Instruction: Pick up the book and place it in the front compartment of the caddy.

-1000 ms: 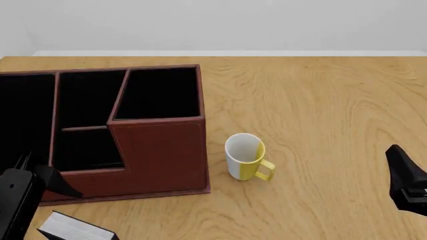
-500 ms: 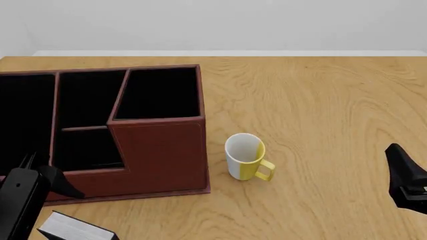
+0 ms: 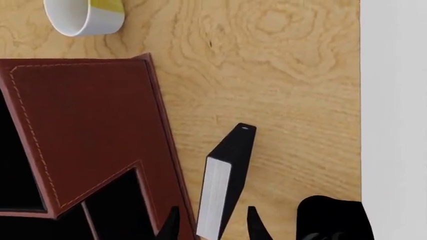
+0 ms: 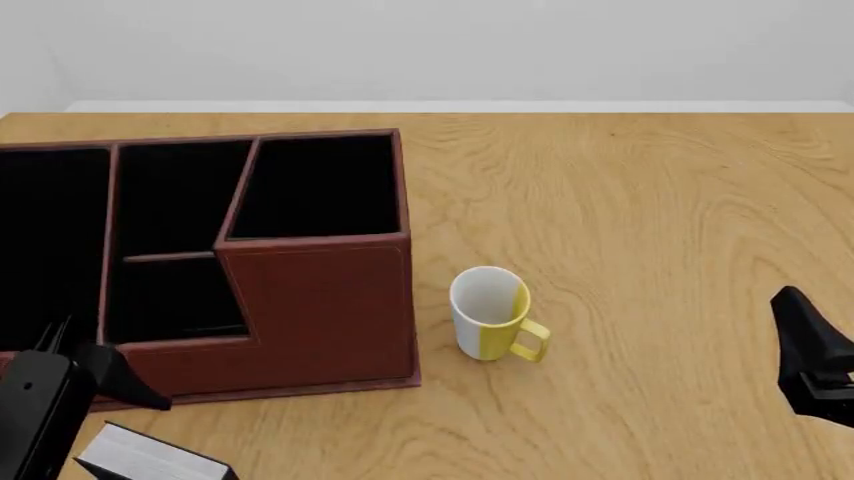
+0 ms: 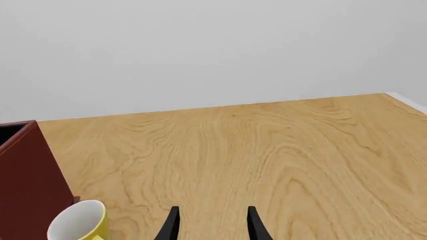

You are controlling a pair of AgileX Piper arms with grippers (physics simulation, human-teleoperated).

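— How are the grippers set?

— The left gripper (image 3: 212,226) is spread, one finger on each side of the book (image 3: 225,183). The right gripper (image 5: 212,225) is spread too, over bare tabletop (image 5: 267,150).

— Where's the book?

— On the tabletop just beside the caddy (image 4: 314,305), outside the stepped front compartment (image 4: 174,300). A mug (image 4: 491,313) stands near the caddy's other side.

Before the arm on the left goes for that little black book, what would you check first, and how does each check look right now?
1. Left gripper open: ok.
2. Fingers straddle the book: ok, one either side, not yet closed.
3. Book apart from the caddy: ok, though close beside it.
4. Front compartment unoccupied: cannot tell, its interior is dark.
5. Mug out of the path: ok, it is on the caddy's other side.
6. Right gripper idle and clear: ok, open.
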